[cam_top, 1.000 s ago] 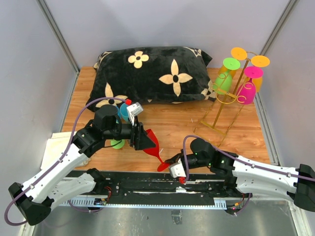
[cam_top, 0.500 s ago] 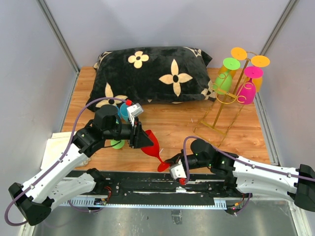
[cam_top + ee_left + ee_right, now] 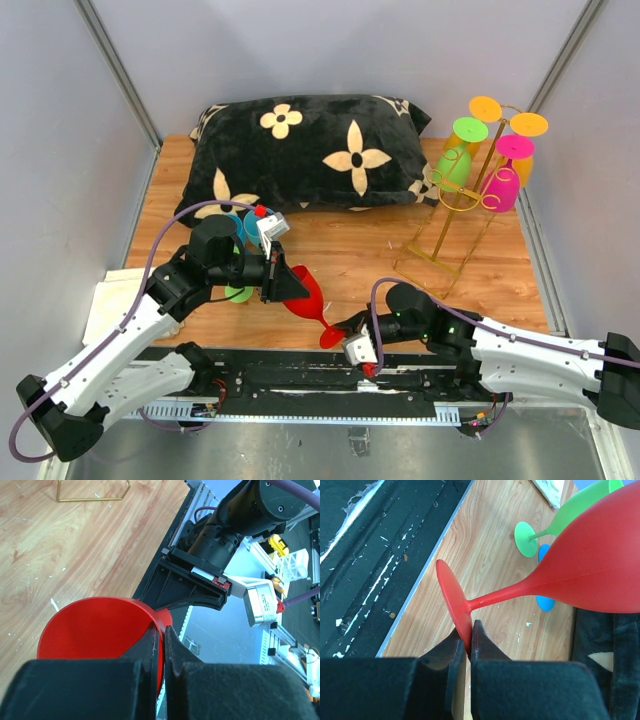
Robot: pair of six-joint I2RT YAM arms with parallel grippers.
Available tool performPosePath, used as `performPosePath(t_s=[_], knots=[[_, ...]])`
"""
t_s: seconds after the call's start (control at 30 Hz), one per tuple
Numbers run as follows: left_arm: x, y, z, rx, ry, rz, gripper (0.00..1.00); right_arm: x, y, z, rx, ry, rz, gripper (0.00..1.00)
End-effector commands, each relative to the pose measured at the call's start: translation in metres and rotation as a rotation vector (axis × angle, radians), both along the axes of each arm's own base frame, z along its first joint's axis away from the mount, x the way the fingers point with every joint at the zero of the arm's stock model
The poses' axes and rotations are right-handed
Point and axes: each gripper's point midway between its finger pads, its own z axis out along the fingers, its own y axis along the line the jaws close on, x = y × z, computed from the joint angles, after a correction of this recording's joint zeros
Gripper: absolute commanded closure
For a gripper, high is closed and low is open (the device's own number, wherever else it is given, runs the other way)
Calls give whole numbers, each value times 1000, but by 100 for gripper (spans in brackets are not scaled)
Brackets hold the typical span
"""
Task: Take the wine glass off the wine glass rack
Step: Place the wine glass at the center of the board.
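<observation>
Noted the red wine glass [image 3: 310,298] off the wine glass rack [image 3: 455,200] and well apart from it, tilted over the worktop [image 3: 370,250] near its front edge. I judged it a two-arm handover to reorient the glass. The left tool [image 3: 160,639] was clenched on the bowl's rim, and the right tool [image 3: 466,639] pinched the foot's edge.
</observation>
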Motion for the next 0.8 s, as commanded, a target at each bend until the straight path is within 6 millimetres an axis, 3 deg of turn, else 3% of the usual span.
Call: performPosePath(t_s=[0.0, 0.33, 0.77], knots=[[-16, -1, 16, -49, -31, -75, 100, 17, -8, -7, -20, 25, -131, 96], [-11, 0, 17, -45, -44, -45, 100, 18, -10, -1, 16, 10, -143, 86], [15, 8, 15, 19, -88, 111, 100, 17, -9, 4, 41, 12, -140, 54]])
